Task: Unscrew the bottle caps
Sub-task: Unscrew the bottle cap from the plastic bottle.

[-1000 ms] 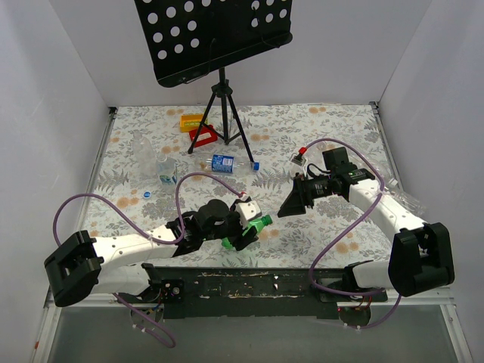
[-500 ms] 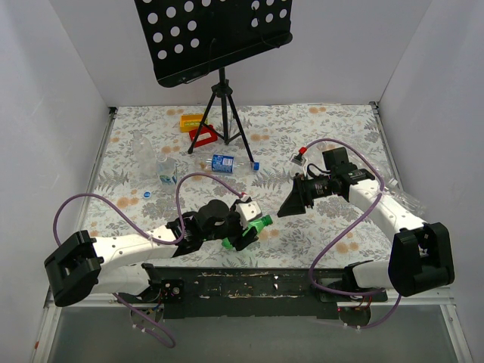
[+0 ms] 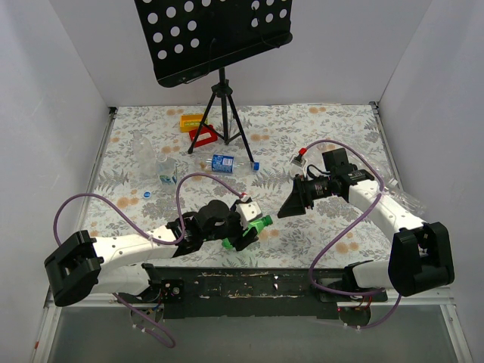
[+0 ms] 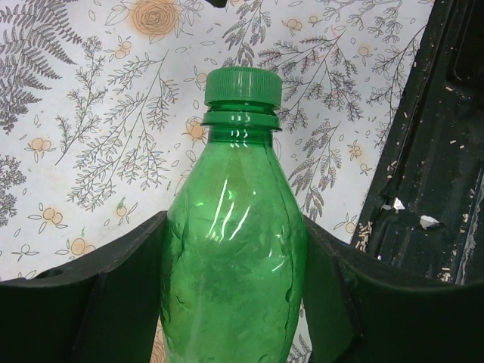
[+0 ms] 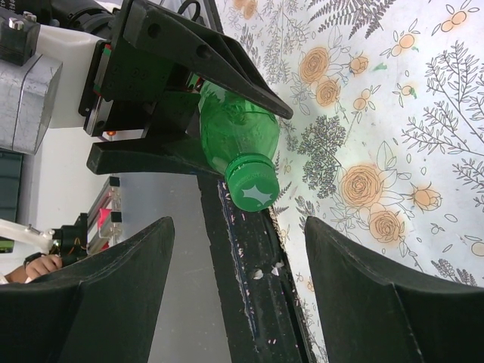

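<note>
A green bottle (image 4: 234,257) with a green bottle cap (image 4: 243,85) on its neck sits between the fingers of my left gripper (image 4: 234,227), which is shut on its body. In the top view the bottle (image 3: 253,227) is held near the front edge, its cap (image 3: 265,220) pointing right. My right gripper (image 3: 290,206) stands open just right of it and faces it. In the right wrist view the cap (image 5: 253,187) lies just beyond the right gripper (image 5: 238,221), apart from both fingers, and the bottle (image 5: 234,125) is behind it.
At the back left stand a clear bottle (image 3: 144,155) and a labelled bottle (image 3: 168,170). Another labelled bottle (image 3: 223,162) lies on its side with a blue cap (image 3: 255,165). A loose blue cap (image 3: 147,194) lies on the cloth. Behind stand a black tripod (image 3: 221,113) and red and yellow blocks (image 3: 195,125).
The right gripper has not moved. The left arm and the bottle have stayed still.
</note>
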Robot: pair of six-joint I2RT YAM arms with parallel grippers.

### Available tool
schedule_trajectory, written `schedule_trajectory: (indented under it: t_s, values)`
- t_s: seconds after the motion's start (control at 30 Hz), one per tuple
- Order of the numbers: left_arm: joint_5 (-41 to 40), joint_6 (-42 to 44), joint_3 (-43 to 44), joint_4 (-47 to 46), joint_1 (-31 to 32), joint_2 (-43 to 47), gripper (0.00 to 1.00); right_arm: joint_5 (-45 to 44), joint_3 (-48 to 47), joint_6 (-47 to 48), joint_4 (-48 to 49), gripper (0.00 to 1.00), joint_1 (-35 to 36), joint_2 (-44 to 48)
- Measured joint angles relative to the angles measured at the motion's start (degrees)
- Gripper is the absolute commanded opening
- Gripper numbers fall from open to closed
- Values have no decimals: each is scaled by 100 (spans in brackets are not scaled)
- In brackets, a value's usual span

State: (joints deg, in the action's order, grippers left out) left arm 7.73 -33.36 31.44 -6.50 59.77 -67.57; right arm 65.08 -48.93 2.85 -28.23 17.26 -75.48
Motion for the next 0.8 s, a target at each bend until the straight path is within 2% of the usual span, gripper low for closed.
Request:
schedule_trajectory:
  t_s: [0.6,0.8]
  values:
    - [-26,17,0,0,13,0,10,138,2,-177,94,77,0,-149]
    - [-26,20,35,-28,37,-61,10,155,4,-315,227,76,52,-472]
